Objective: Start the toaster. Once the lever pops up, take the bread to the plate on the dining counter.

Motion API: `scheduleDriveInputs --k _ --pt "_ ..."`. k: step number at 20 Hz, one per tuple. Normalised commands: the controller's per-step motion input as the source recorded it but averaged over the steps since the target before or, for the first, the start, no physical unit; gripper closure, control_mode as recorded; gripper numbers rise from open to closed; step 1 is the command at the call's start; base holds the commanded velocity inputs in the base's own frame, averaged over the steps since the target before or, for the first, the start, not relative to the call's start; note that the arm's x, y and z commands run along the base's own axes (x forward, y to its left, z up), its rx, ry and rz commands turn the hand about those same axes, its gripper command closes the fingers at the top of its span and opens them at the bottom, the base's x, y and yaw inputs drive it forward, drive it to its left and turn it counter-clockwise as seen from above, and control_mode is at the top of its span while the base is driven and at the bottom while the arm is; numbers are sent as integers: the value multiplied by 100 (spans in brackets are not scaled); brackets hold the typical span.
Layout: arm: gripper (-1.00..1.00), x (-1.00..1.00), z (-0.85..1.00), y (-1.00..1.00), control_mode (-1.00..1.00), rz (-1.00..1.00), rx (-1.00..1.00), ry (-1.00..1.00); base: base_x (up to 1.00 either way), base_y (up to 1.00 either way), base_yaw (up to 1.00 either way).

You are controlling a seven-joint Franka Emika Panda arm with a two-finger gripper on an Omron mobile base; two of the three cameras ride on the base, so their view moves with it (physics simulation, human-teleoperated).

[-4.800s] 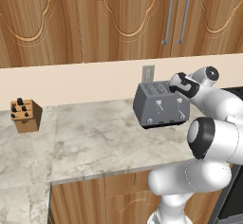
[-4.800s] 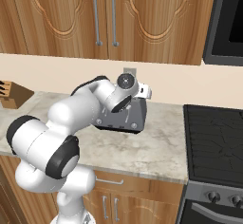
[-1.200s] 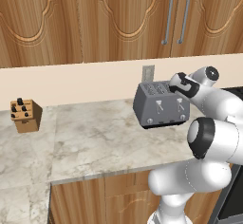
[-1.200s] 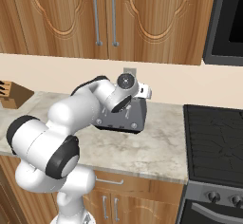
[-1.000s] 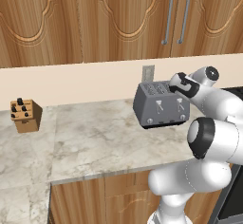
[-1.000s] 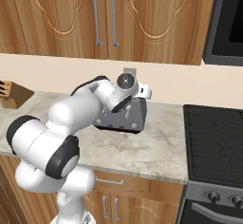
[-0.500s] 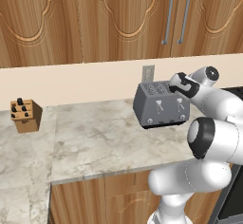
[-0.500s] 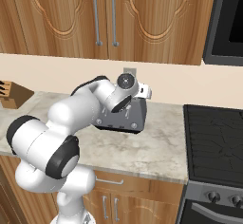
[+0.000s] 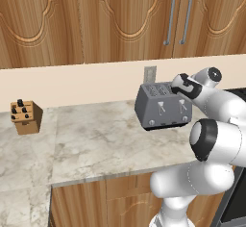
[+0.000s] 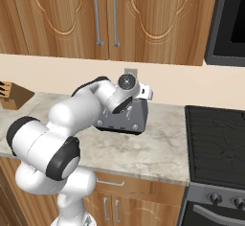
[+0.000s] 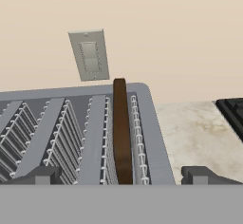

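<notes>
I hover over the right end of one toaster (image 9: pixel 163 107), which stands on the marbled worktop (image 9: pixel 96 144) near the wall. My fingers (image 11: pixel 122 174) are spread as wide as they go and hold nothing; one tip (image 11: pixel 42 174) sits over the slots, the other (image 11: pixel 201 174) beyond the toaster's right edge. I count four slots, and one bread (image 11: pixel 121 128) slice stands upright in the rightmost, its top edge poking above the rim. Two pale levers show on the front. One wall outlet (image 11: pixel 89 55) is behind it, one knife block (image 9: pixel 26 117) far left, and one stove (image 10: pixel 217 143) to the right.
</notes>
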Motion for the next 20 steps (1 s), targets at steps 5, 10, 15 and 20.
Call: scheduleDriveInputs --k 5,10,15,20 --pt "-100 0 0 0 -100 0 0 0 0 0 0" --pt "-100 0 0 0 -100 0 0 0 0 0 0" --pt "-100 0 0 0 -100 0 0 0 0 0 0" --pt "-100 0 0 0 -100 0 0 0 0 0 0"
